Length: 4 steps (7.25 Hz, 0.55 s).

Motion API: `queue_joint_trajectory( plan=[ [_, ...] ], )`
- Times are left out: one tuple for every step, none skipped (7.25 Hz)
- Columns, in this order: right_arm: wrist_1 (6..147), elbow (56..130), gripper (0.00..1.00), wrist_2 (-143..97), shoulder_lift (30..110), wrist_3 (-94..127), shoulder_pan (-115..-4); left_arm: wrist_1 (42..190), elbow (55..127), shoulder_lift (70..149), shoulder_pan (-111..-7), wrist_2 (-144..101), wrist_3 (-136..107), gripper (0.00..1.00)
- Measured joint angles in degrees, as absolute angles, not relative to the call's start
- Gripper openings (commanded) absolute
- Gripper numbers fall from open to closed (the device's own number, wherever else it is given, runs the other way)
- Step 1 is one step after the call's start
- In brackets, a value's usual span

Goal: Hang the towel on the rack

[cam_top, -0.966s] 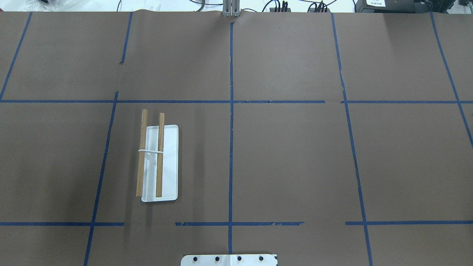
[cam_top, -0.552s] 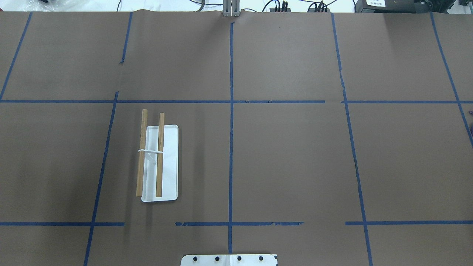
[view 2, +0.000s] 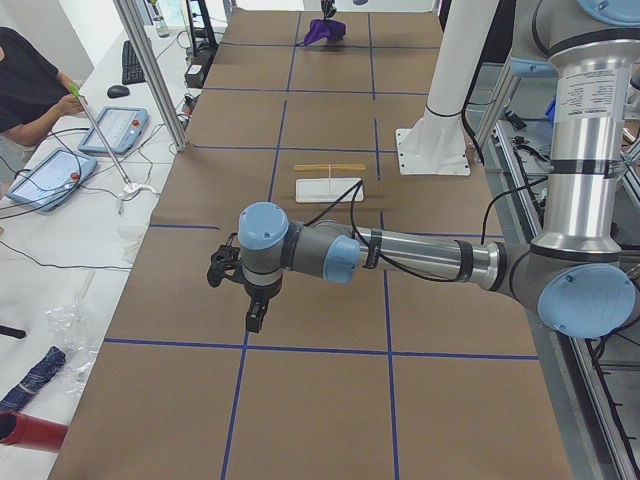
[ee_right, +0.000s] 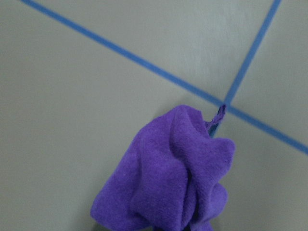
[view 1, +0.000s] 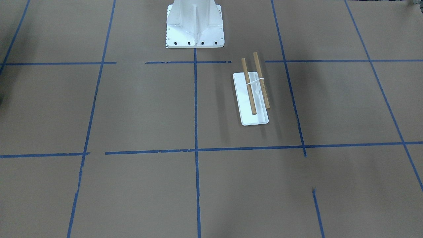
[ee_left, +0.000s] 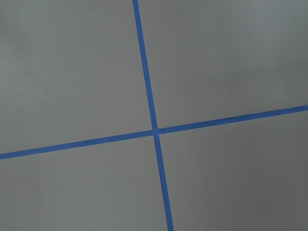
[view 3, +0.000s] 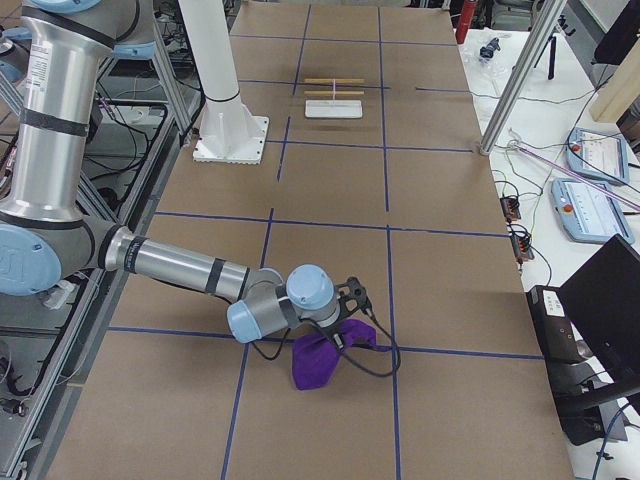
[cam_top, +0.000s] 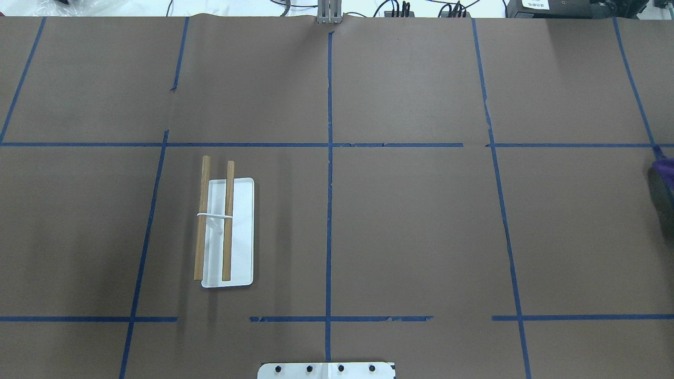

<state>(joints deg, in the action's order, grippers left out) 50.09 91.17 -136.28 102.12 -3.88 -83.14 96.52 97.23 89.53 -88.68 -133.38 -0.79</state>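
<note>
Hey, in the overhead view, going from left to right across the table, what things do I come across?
First the rack, then the base plate at the bottom edge, then the purple towel at the far right edge.

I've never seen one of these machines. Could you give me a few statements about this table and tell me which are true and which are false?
1. The towel is purple. True.
2. The towel hangs on the rack. False: its two wooden bars are bare, and the towel is far off at the table's other end.
3. The rack has a white base. True.
4. The left pincer is beside the towel. False: it hangs over bare table; the right pincer is by the towel.
5. The tape lines are red. False: they are blue.
</note>
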Motion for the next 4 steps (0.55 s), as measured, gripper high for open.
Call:
queue_joint_trajectory(
  plan=[
    [50.0, 94.6, 0.00, -136.3, 99.5, 0.0, -83.2, 96.9, 97.2, 89.7, -88.7, -133.4, -0.8, 1.00],
    [49.8, 96.8, 0.00, -136.2, 95.7, 4.7, -83.0, 98.9, 96.9, 89.8, -88.6, -133.3, -0.7, 1.00],
    [49.6, 98.1, 0.00, -136.0, 91.2, 9.6, -81.8, 103.0, 96.5, 89.9, -88.0, -133.2, -0.8, 1.00],
    [49.5, 99.0, 0.00, -134.7, 86.3, 15.3, -79.2, 108.7, 95.9, 90.0, -87.1, -133.1, -1.7, 1.00]
  ],
)
